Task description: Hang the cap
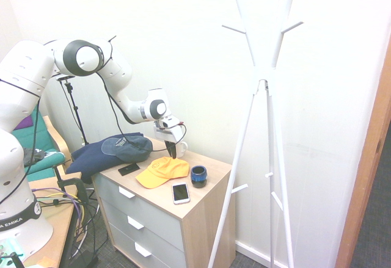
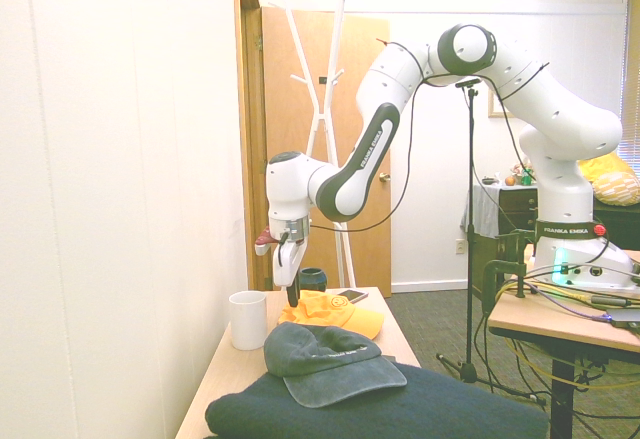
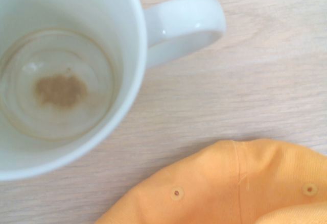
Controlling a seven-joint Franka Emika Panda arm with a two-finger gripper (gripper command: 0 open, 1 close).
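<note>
We can see the yellow cap [image 1: 162,171] lying on top of the chest of drawers [image 1: 209,206], so it is not hung up. The gripper [image 2: 293,296] is down at the cap, at the round part and away from the brim. Its jaws are narrow, pressed together, but we cannot tell if they have a bit of cloth between them. So we think the job is near its start: the arm has got to the cap, and the grab may just be done. What is left is to lift the cap, carry it over to the white coat stand [image 1: 247,119], put it on a peg [image 1: 292,28] and let go. A white mug [image 3: 140,76] is just beside the cap, with its handle sticking out, so we could bump it on the way up. A blue cup [image 1: 198,176] is close to the cap too, on the side near the stand, so we should lift high before we go across. A phone [image 1: 181,193] lies near the brim, and a flat black thing [image 1: 129,169] lies on the other side. A dark cap [image 2: 335,364] rests on some dark blue cloth [image 2: 450,409], and we should leave that one alone.
</note>
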